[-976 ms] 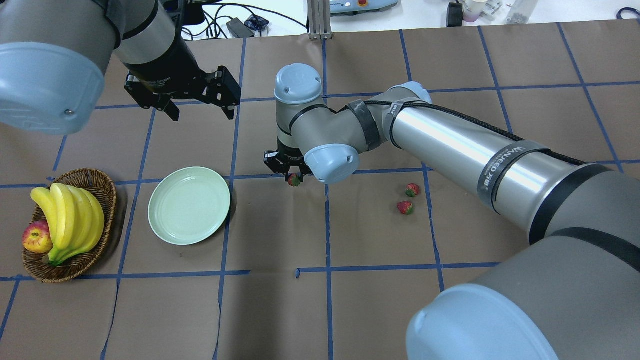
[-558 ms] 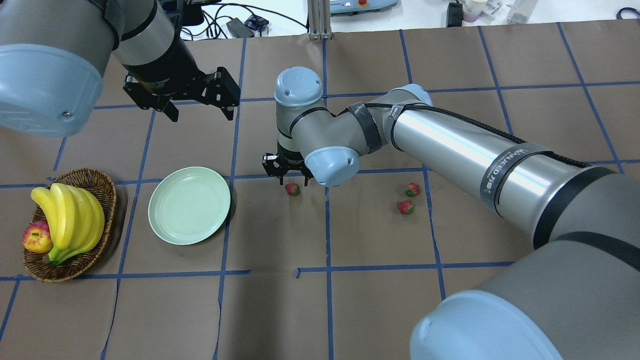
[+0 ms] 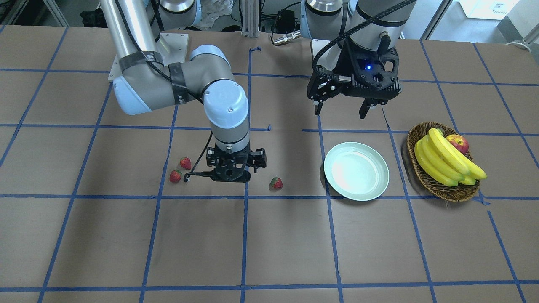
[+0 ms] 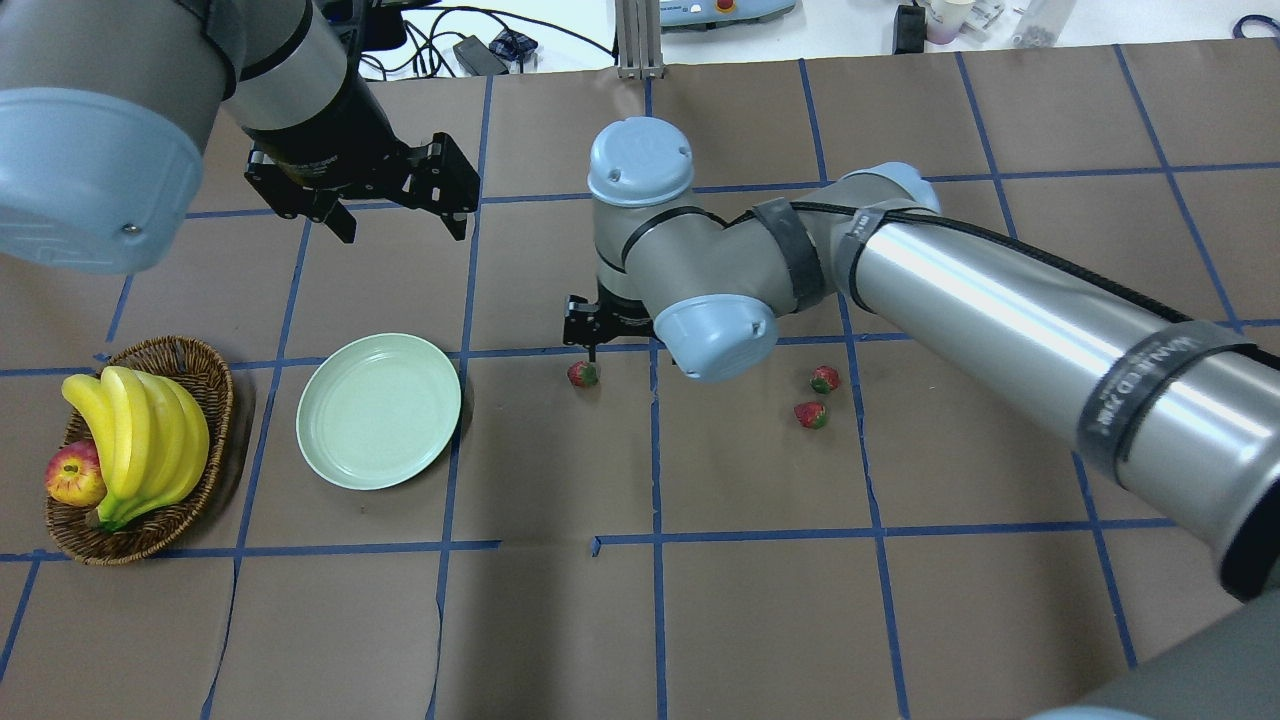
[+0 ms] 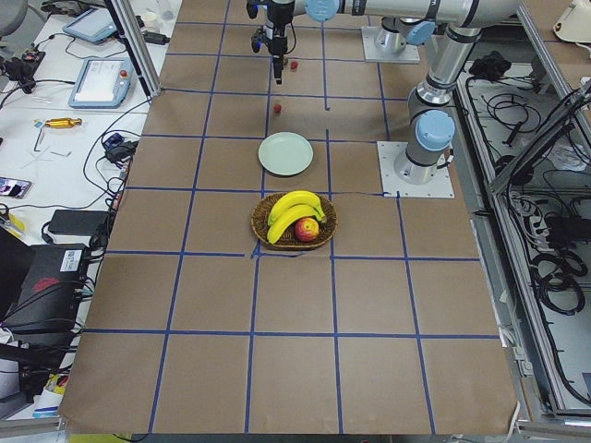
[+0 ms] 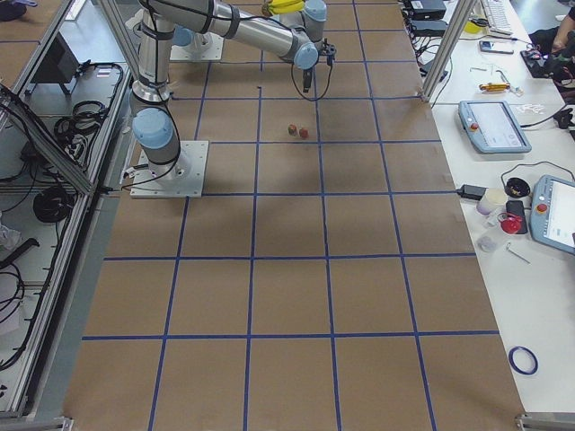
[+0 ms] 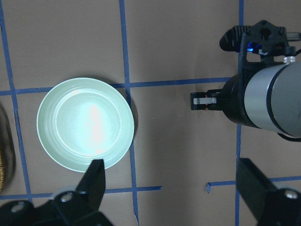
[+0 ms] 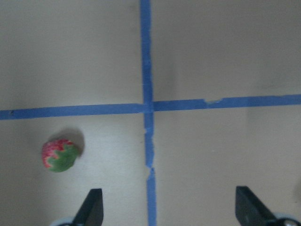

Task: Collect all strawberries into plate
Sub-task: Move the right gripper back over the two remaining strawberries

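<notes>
Right gripper [image 8: 170,214] released strawberry [image 4: 583,374]; now wide, empty, shifted toward two other strawberries [image 4: 825,379]. Dropped strawberry on worktop [image 4: 560,470] beside gripper, short of plate [image 4: 378,411]. Needs regrasp.

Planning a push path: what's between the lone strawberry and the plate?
Only bare brown table crossed by a blue tape line between strawberry and plate, per the overhead view.

My arms: silver tubes, grey joints, pale-blue caps [image 4: 640,158].
Right arm [image 4: 1000,300]: black braided cable [image 4: 1000,246] held by dark tape bands [image 4: 797,255], one with white lettering. Left gripper [image 3: 340,113] and right gripper [image 8: 171,212] black; blue LED [image 3: 368,66] on left wrist.
</notes>
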`<state>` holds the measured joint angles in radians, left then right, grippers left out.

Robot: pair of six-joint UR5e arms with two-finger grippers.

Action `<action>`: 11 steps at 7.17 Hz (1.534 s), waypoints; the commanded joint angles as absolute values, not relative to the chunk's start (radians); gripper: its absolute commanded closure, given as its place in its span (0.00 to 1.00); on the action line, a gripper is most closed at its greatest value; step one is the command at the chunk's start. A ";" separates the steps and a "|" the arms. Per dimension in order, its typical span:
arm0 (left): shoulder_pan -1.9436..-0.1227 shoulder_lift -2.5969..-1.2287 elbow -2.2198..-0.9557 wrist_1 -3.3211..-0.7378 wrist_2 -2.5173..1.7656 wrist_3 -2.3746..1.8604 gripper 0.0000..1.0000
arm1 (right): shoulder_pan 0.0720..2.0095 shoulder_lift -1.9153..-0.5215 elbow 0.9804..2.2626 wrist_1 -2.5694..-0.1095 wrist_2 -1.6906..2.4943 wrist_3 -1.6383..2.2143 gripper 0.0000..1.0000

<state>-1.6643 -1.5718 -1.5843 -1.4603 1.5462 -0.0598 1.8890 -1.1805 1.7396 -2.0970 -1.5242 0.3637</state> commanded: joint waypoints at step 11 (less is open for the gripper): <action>-1.664 -1.557 -1.600 -1.470 1.545 -0.060 0.00 | 1.663 -1.160 1.914 -2.137 -1.635 0.190 0.24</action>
